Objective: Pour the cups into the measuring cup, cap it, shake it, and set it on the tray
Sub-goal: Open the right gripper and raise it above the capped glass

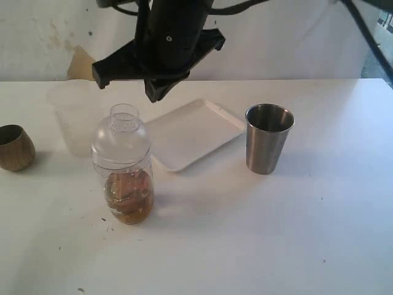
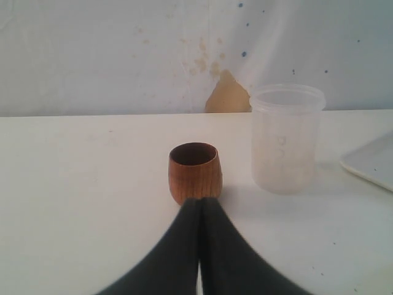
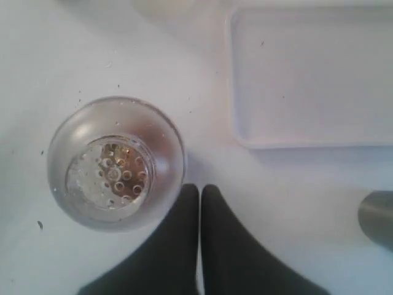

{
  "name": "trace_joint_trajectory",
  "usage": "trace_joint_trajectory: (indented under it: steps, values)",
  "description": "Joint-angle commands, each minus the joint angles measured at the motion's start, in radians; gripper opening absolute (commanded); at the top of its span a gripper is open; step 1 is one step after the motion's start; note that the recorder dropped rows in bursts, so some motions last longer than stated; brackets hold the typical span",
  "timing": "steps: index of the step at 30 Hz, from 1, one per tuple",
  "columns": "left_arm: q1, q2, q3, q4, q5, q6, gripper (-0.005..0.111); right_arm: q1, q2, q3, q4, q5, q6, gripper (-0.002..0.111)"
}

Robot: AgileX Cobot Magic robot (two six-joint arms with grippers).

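The clear measuring cup (image 1: 124, 184) stands upright on the table, holding brown liquid, with a clear dome cap (image 1: 121, 132) on top. My right gripper (image 1: 156, 92) hangs shut above and behind it; from its wrist I look down on the perforated cap (image 3: 116, 163), and the right gripper (image 3: 200, 187) is empty beside it. The steel tumbler (image 1: 269, 138) stands right of the white tray (image 1: 193, 132). The wooden cup (image 2: 194, 172) stands upright at the far left, just beyond my left gripper (image 2: 201, 200), which is shut and empty. The left gripper is outside the exterior view.
A frosted milky cup (image 1: 73, 120) stands behind the measuring cup, left of the tray; it appears beside the wooden cup (image 1: 15, 147) as the frosted cup (image 2: 285, 138). The tray (image 3: 307, 74) and the tumbler's edge (image 3: 377, 218) show in the right wrist view. A wall backs the table.
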Motion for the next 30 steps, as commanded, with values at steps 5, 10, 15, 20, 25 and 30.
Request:
trace_joint_trajectory:
  steps: [5,10,15,20,25,30]
  values:
    - [0.001,-0.004,0.006,0.003,-0.011,-0.002,0.000,-0.001,0.036,0.013,0.061,0.003,0.003,0.000]
    - [0.001,-0.004,0.006,0.003,-0.011,-0.002,0.000,-0.001,0.036,0.013,0.157,-0.005,-0.048,0.000]
    - [0.001,-0.004,0.006,0.003,-0.011,-0.002,0.000,-0.001,0.036,0.013,0.156,-0.018,-0.050,0.000]
    - [0.001,-0.004,0.006,0.003,-0.011,-0.002,0.000,-0.001,0.036,0.006,0.131,-0.018,-0.050,0.000]
    - [0.001,-0.004,0.006,0.003,-0.011,-0.002,0.000,0.002,0.023,-0.028,0.173,-0.074,-0.058,0.000]
    - [0.001,-0.004,0.006,0.003,-0.011,-0.002,0.000,0.034,0.016,-0.029,0.211,-0.150,-0.088,0.000]
